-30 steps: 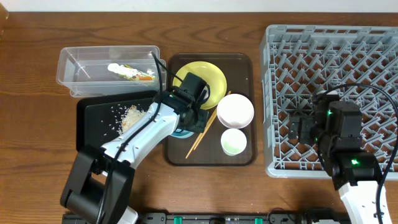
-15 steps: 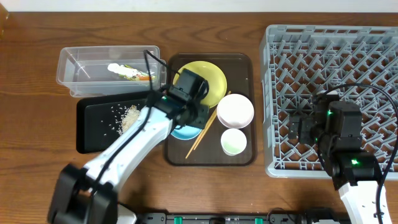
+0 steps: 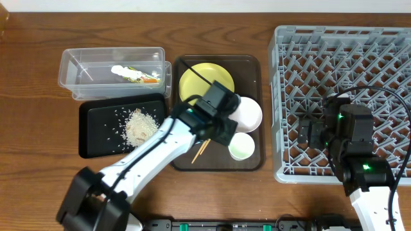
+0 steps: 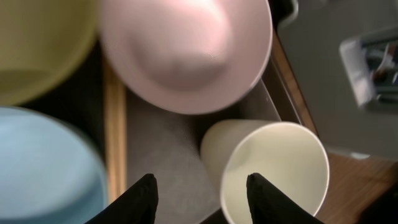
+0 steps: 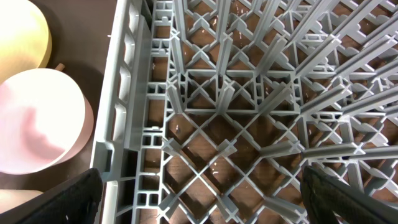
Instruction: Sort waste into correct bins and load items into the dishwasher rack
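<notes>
Pale green cup (image 4: pixel 280 174) and white bowl (image 4: pixel 186 50) on the brown serving tray (image 3: pixel 247 70), beside yellow plate (image 3: pixel 199 80), blue bowl (image 4: pixel 43 168) and chopsticks (image 4: pixel 114 137). Left claw (image 4: pixel 200 190) hangs just above cup and bowl, fingers apart, holding nothing. Right claw (image 5: pixel 200 183), fingers likewise apart and empty, hangs over the grey rack (image 3: pixel 340 64) on the counter (image 3: pixel 38 173).

No readable text, label, brand, number or sign in any view.
</notes>
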`<state>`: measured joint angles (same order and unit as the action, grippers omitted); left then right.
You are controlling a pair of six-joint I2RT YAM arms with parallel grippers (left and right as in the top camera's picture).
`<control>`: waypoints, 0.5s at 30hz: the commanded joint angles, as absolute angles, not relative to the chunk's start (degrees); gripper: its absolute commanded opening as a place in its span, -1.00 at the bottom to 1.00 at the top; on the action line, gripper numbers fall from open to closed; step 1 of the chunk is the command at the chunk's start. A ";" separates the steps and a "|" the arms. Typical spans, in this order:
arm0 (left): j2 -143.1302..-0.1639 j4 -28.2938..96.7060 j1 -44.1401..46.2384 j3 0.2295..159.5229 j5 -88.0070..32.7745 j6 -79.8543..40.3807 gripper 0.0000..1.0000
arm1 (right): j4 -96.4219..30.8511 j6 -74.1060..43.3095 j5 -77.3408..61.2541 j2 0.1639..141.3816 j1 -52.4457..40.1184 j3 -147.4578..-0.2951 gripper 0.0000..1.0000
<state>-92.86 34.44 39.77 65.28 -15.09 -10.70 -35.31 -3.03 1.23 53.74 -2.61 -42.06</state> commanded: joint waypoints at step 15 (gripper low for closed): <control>-98.78 35.66 40.66 64.47 -15.64 -12.53 -0.88 | -34.96 -3.81 1.04 53.58 -3.40 -43.29 0.99</control>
<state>-100.42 34.81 41.43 65.08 -15.14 -12.21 -35.24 -3.03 1.23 53.74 -2.61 -42.06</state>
